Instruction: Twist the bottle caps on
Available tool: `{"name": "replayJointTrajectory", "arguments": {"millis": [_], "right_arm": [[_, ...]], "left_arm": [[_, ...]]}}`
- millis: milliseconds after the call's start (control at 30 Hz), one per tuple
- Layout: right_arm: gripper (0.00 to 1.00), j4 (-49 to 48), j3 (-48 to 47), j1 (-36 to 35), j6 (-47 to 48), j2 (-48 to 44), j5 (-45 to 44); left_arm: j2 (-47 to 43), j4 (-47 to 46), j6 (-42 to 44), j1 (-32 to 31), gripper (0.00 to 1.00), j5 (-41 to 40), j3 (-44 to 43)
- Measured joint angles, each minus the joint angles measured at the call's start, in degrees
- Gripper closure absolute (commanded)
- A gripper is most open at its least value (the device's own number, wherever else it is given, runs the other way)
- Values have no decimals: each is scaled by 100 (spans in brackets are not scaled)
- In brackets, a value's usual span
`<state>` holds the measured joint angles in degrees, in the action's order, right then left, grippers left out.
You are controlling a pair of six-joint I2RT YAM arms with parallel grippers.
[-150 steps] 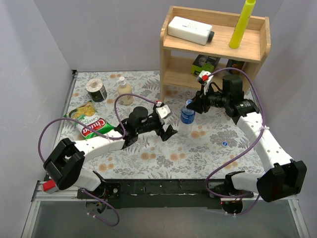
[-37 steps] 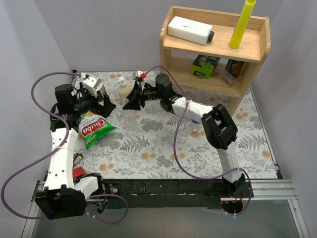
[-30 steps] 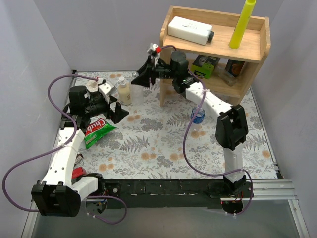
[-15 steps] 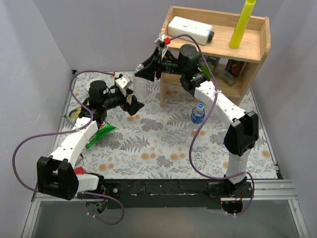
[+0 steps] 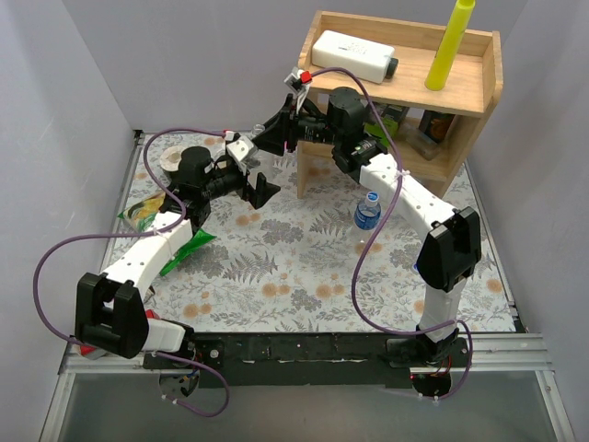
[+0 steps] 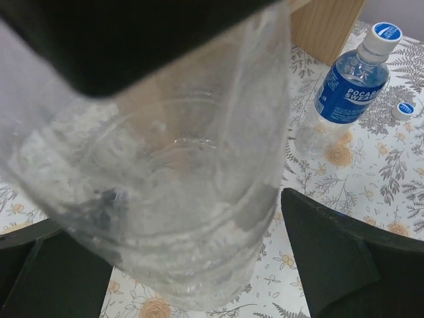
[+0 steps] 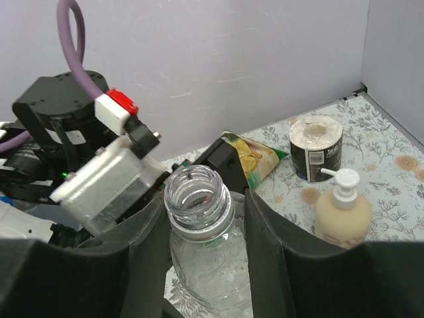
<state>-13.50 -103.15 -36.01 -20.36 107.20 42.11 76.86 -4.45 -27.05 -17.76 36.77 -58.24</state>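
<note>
My right gripper (image 5: 267, 138) is shut on the plain clear bottle (image 7: 202, 232) and holds it in the air to the left of the shelf, its neck open and uncapped. My left gripper (image 5: 258, 184) is open just beside and below it. In the left wrist view the bottle's body (image 6: 179, 199) fills the frame between the dark fingers (image 6: 344, 265). The blue-label bottle (image 5: 367, 213) stands on the table right of centre with a blue cap (image 6: 385, 31) on its neck. A second blue cap (image 6: 402, 109) lies loose on the table beyond it.
A wooden shelf (image 5: 460, 87) stands at the back right, holding a white box and a yellow tube. A chips bag (image 5: 170, 230), a toilet roll (image 7: 316, 147) and a cream pump bottle (image 7: 341, 212) sit at the back left.
My right gripper has carried the plain bottle up and right, towards the shelf. My left gripper has swung right from the chips bag to just under the bottle.
</note>
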Motion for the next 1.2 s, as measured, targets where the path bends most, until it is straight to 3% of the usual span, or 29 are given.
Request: {"name": "replayJointTrajectory", "arguments": {"millis": [133,400,600,700,733,767,800,833,867,1033,1200], "right_arm": [[99,26,44,0,-37,-57,-35],[99,24,166,-2,-44,-114,-42],[99,72,302,-7,26,-240,-94],[96,153,407,-15,103,-352,-144],[84,177,437,-17,118,-372,-146],[56,232,450,-28,133,-387,-146],[43,291,450,-44,162,-387,-149],[33,352,450,-52,201,-387,-164],[27,424,448,-61,260,-396,-190],[18,1471,442,-44,1379,-752,-328],[20,3158,496,146,3141,-1869,-553]], "left_arm": [[140,-63,31,-11,6,-17,-13],[188,-72,59,-17,37,74,-101],[212,-116,17,-22,38,223,-111],[203,-245,-35,-22,48,350,-28],[201,-278,-52,-24,59,385,4],[192,-332,-90,-26,66,428,61],[188,-350,-120,-26,74,459,96],[186,-365,-140,-26,91,485,125],[184,-374,-166,-26,94,518,157],[83,-435,-424,-26,100,863,509],[0,-503,-514,-28,100,1309,881]]}}
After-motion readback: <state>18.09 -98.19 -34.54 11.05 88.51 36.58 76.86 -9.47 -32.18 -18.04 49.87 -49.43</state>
